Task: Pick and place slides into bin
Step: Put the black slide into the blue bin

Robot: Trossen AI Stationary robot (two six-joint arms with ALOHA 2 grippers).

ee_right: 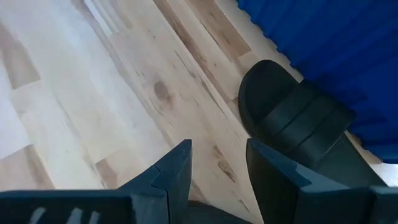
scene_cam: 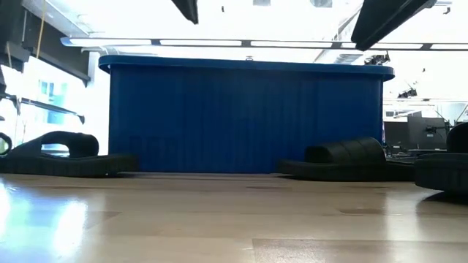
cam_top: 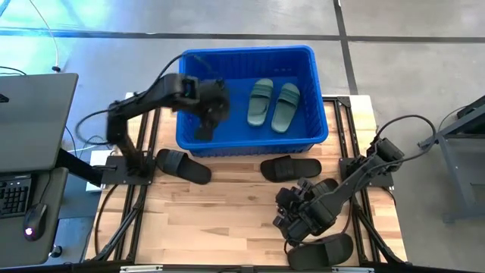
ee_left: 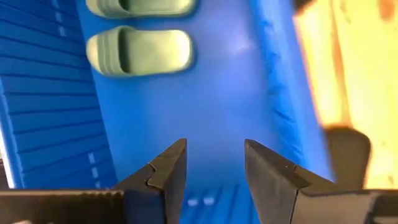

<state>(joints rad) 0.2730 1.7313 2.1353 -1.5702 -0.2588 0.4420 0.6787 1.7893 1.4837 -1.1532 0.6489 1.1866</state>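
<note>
Left tool (ee_left: 214,171) open over bin (ee_left: 205,106), green slides (ee_left: 138,51) beyond

Two sage green rubber slides (cam_top: 273,104) lie side by side in the big blue plastic slotted bin (cam_top: 314,114), right half. Four black rubber slides on the wooden table (cam_top: 220,208) in front — one (cam_top: 183,165) left, one (cam_top: 291,167) centre, two (cam_top: 324,246) further forward right.

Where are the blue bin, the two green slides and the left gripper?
blue bin (cam_top: 244,144): high view, its front wall.
green slides (cam_top: 261,101): high view, strap of the left one of the pair lying in the bin.
left gripper (ee_left: 214,163): left wrist view, midway between its open fingertips.
</note>
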